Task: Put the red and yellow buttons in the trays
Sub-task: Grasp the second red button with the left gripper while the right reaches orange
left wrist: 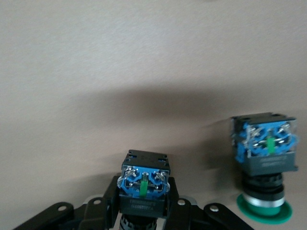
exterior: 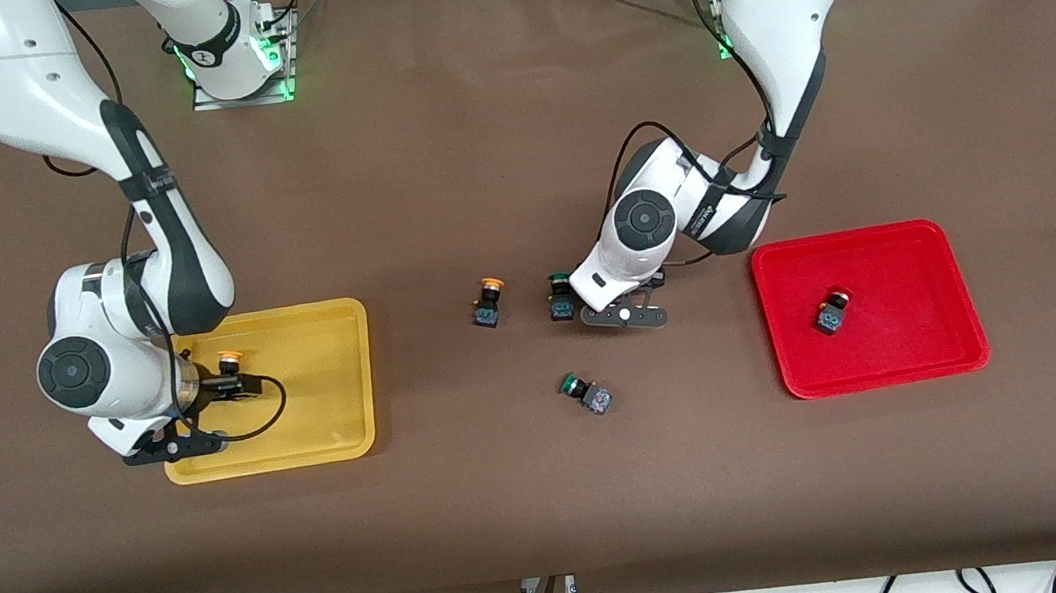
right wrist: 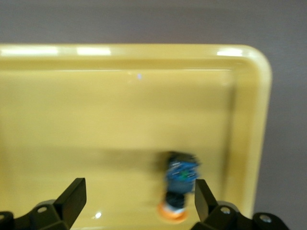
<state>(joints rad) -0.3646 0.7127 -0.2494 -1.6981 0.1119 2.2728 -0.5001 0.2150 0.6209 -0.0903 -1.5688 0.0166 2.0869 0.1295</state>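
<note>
The left pincer [left wrist: 144, 211] is clamped on a red button [left wrist: 144, 189] low over the desk [exterior: 533, 497], beside a green-capped switch [exterior: 559, 297]. The right pincer [right wrist: 139, 199] gapes wide over the yellow tray [exterior: 330, 321], a yellow button [right wrist: 180, 184] below its fingers. Another red button [exterior: 832, 311] lies in the red tray [exterior: 884, 238]; another yellow button [exterior: 488, 302] stands mid-desk.

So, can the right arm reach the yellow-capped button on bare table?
Probably yes: right gripper is open over the yellow tray, only bare table lies between it and the yellow-capped button, and left gripper, shut on another button, stands clear.

Left hand [left wrist: 144, 215] apparently gripping a button [left wrist: 144, 184], green-capped button [left wrist: 265, 151] beside
</note>
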